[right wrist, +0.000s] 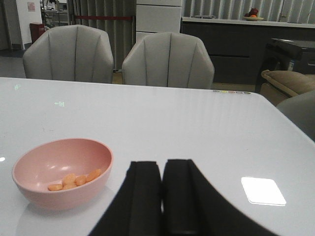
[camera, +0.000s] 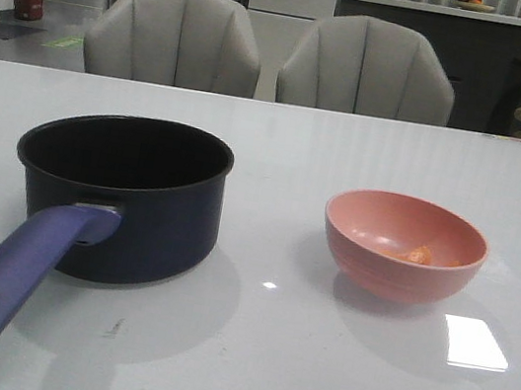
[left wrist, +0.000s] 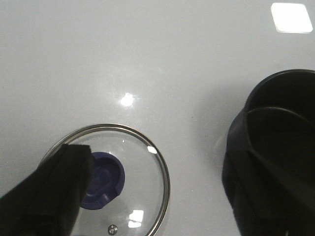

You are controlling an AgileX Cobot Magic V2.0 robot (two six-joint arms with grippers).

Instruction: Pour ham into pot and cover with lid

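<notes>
pot (camera: 130,195) left of frame, open, ham (camera: 420,255) in pink bowl (camera: 402,246) at right, lid (left wrist: 120,182) flat on table (camera: 244,353); right gripper (right wrist: 162,189) fingers pressed together, left gripper (left wrist: 162,196) spread wide over lid.

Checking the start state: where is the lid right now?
Only the left wrist view shows the lid, flat on the table beside the pot; the front view misses it.

Right gripper (right wrist: 162,196): two matte black fingers (right wrist: 142,201), broad, flat and smooth-faced, widening toward the base. Left gripper: two black fingers (left wrist: 47,196) in view, blunt, squared at the tip, without markings, screws or cables showing.
</notes>
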